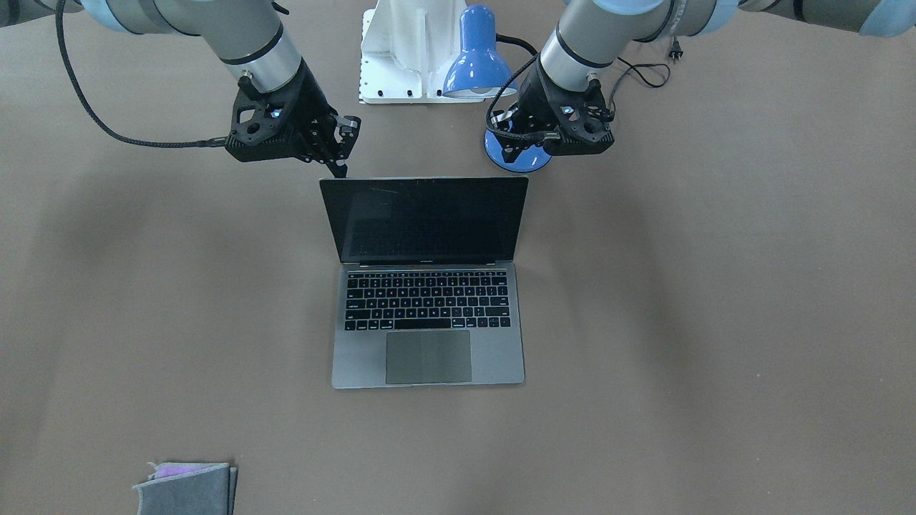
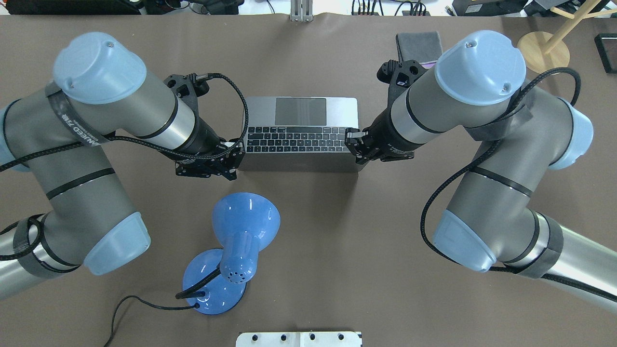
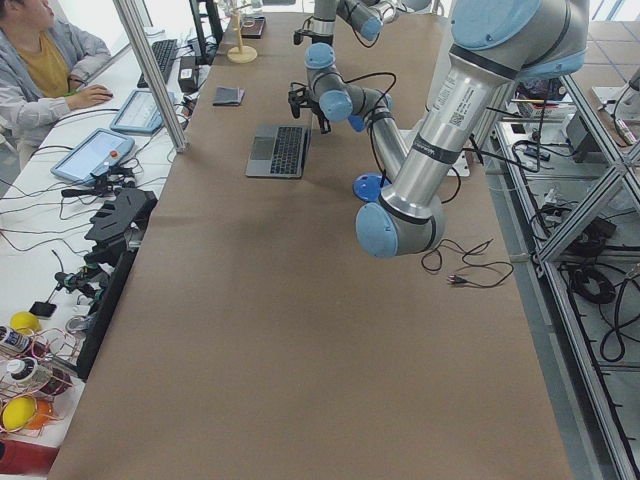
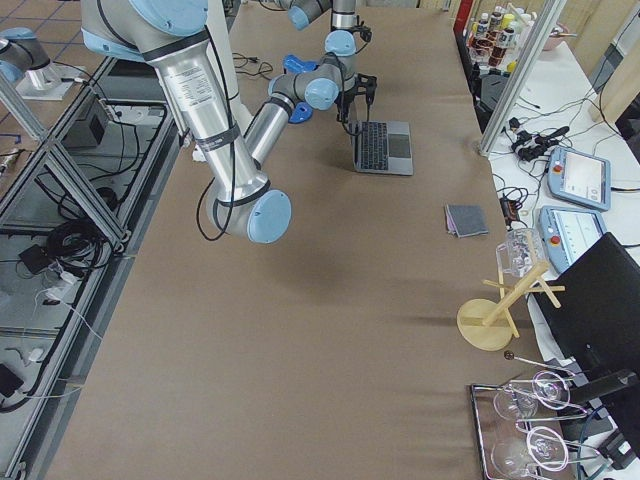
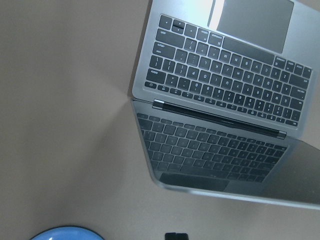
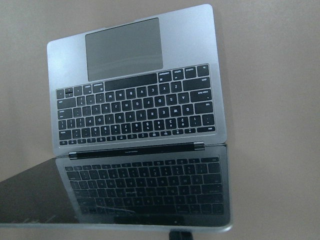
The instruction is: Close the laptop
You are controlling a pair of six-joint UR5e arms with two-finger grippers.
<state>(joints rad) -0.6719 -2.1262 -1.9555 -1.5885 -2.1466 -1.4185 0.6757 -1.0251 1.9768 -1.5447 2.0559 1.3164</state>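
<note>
The space-grey laptop (image 1: 428, 322) lies open in the middle of the table, its lid upright and its dark screen (image 1: 426, 218) turned away from me. It also shows in the overhead view (image 2: 299, 140) and in both wrist views (image 5: 225, 85) (image 6: 135, 110). My right gripper (image 1: 338, 169) is just behind the lid's top corner on my right side and looks shut. My left gripper (image 1: 509, 150) is behind the other top corner, a little apart from it, between the lid and the lamp, and also looks shut. One dark fingertip (image 5: 175, 236) (image 6: 180, 235) shows at the bottom middle of each wrist view.
A blue desk lamp (image 2: 241, 231) stands between my arms behind the laptop, its cord trailing to my left. A white mount (image 1: 401, 50) is at my table edge. A folded grey cloth (image 1: 187, 490) lies at the far right edge. An operator (image 3: 40, 60) sits beyond the table.
</note>
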